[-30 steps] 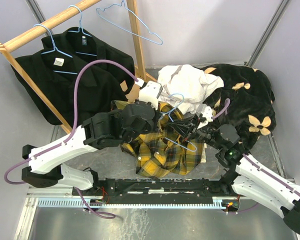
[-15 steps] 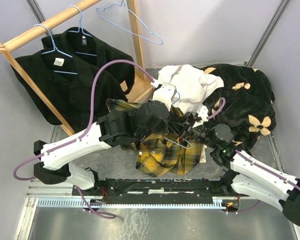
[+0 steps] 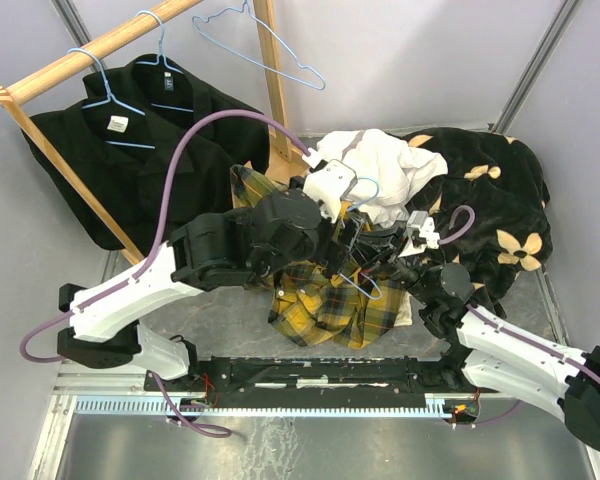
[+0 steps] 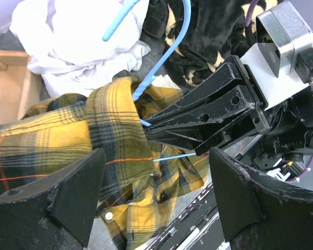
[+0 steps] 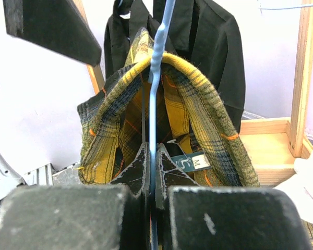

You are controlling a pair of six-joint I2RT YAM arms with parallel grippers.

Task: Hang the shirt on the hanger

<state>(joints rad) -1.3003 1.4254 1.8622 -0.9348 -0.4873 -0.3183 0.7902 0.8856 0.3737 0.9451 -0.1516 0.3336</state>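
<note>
The yellow-and-black plaid shirt [image 3: 325, 305] hangs in the middle, its collar [image 5: 198, 88] draped over the light-blue wire hanger [image 5: 157, 78]. My right gripper [image 5: 153, 169] is shut on the hanger's wire just below the collar; from above it [image 3: 373, 257] sits over the middle of the shirt. My left gripper [image 4: 154, 192] stands open, fingers [image 4: 57, 192] wide on either side of the shirt [image 4: 115, 130] with no grip on it. The hanger's hook [image 4: 172, 47] rises past the right gripper's black jaws. From above, the left gripper [image 3: 346, 232] is over the collar.
Two black shirts [image 3: 150, 150] hang on blue hangers from a wooden rail [image 3: 90, 50] at the back left. A bare hanger [image 3: 270, 45] hangs by the wooden post [image 3: 273, 90]. A cream-white shirt [image 3: 380, 170] and a black flowered blanket [image 3: 490, 210] lie behind right.
The left gripper has opened and let go of the shirt. Its arm has moved only a little. The right gripper stays shut on the hanger.
</note>
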